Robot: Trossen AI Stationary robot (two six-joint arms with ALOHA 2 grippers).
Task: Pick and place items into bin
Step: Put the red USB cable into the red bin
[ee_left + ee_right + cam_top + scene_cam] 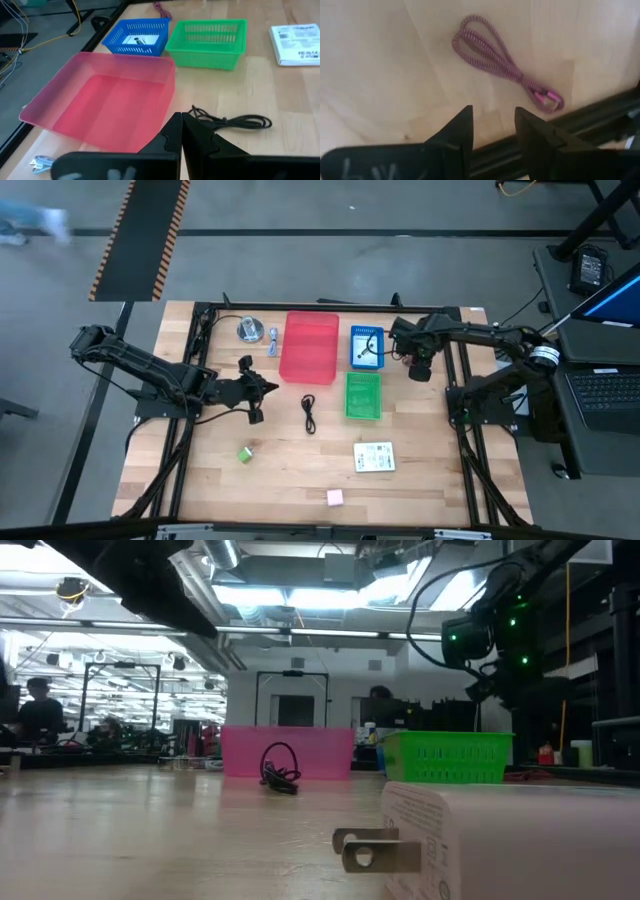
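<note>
My left gripper is shut and touches nothing. It hovers left of the coiled black cable, which lies flat on the wood just past its fingertips. My right gripper is open, above a looped red cable that lies by the table's far edge, right of the blue basket. A white printed packet, a green block and a pink block rest on the near half. A silver-blue piece lies left of the red bin.
A green basket stands right of the black cable. The blue basket holds a small white item. A round metal disc sits near the far left corner. Black frame rails run along the table's edges.
</note>
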